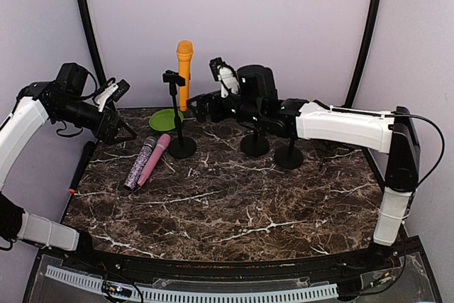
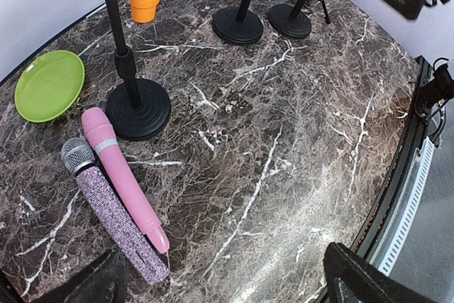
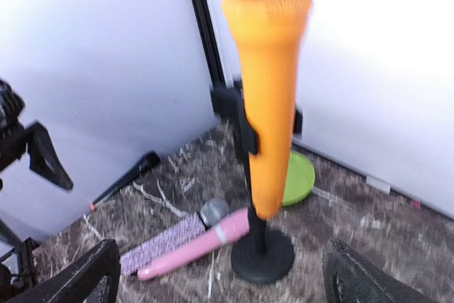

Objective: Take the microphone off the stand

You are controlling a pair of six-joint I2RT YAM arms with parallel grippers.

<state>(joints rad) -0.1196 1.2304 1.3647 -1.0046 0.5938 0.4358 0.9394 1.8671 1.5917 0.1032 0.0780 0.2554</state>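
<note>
An orange microphone (image 1: 184, 67) stands upright in the clip of a black stand (image 1: 177, 129) at the back of the marble table; in the right wrist view the microphone (image 3: 266, 83) is straight ahead and blurred. My right gripper (image 1: 201, 108) hovers just right of the stand, open and apart from it, with nothing between its fingers (image 3: 78, 278). Over the table's left edge my left gripper (image 1: 126, 131) is open and empty. Its fingers (image 2: 362, 278) frame bare marble, and the stand's base (image 2: 138, 108) lies farther ahead.
A pink microphone (image 1: 154, 159) and a glittery purple one (image 1: 140, 164) lie side by side left of the stand. A green plate (image 1: 165, 118) sits behind it. Two more black stands (image 1: 254, 143) (image 1: 288, 155) are under my right arm. A thin black microphone (image 1: 80, 168) lies along the left edge.
</note>
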